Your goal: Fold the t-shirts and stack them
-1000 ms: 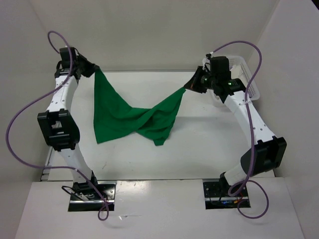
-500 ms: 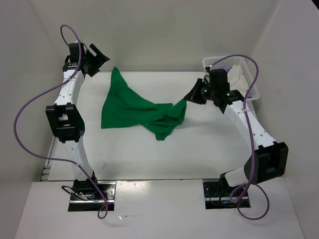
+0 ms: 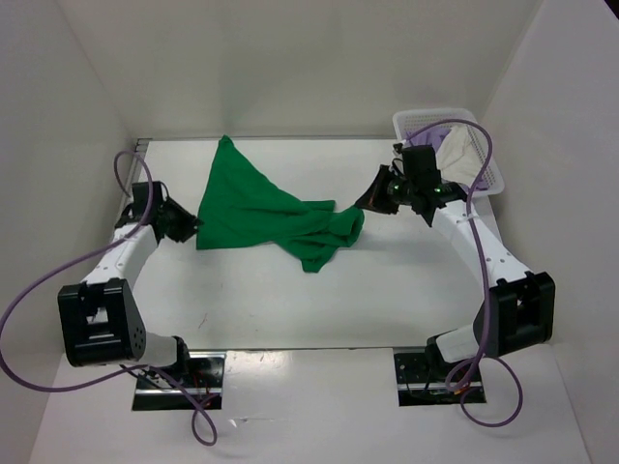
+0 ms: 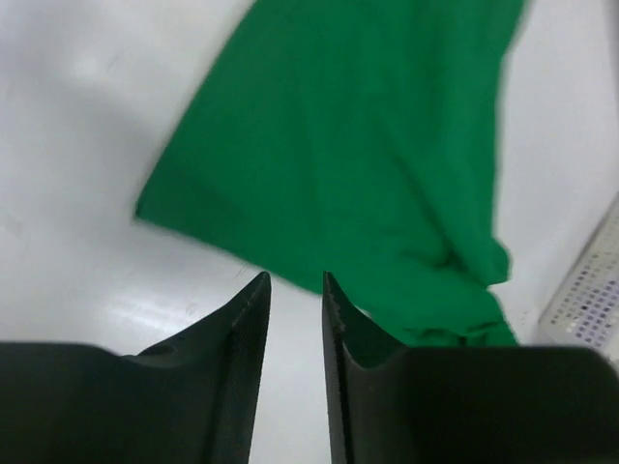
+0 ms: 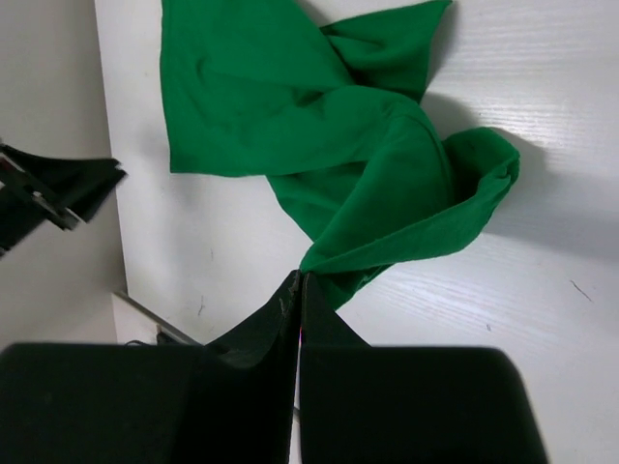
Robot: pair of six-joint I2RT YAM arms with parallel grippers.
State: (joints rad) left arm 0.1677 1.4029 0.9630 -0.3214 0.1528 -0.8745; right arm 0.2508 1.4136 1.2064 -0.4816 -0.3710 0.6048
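Observation:
The green t-shirt (image 3: 261,208) lies spread and twisted on the white table, its far corner toward the back wall. My right gripper (image 3: 368,200) is shut on the shirt's right end, and the cloth (image 5: 319,145) runs out from its fingertips (image 5: 298,277). Low by the shirt's left edge, my left gripper (image 3: 191,227) is open. Only bare table shows between its fingers (image 4: 295,280), with the green cloth (image 4: 358,145) just ahead. A cream-white t-shirt (image 3: 469,150) and a lavender one (image 3: 437,135) lie in the basket.
The white mesh basket (image 3: 426,118) stands at the back right corner, behind the right arm; its wall (image 4: 585,290) shows at the right edge of the left wrist view. White walls enclose the table at back and sides.
My left gripper let go of the shirt's corner and swung from high at the back down to the shirt's left edge. The shirt dropped onto the table. The right gripper sank slightly, still holding.

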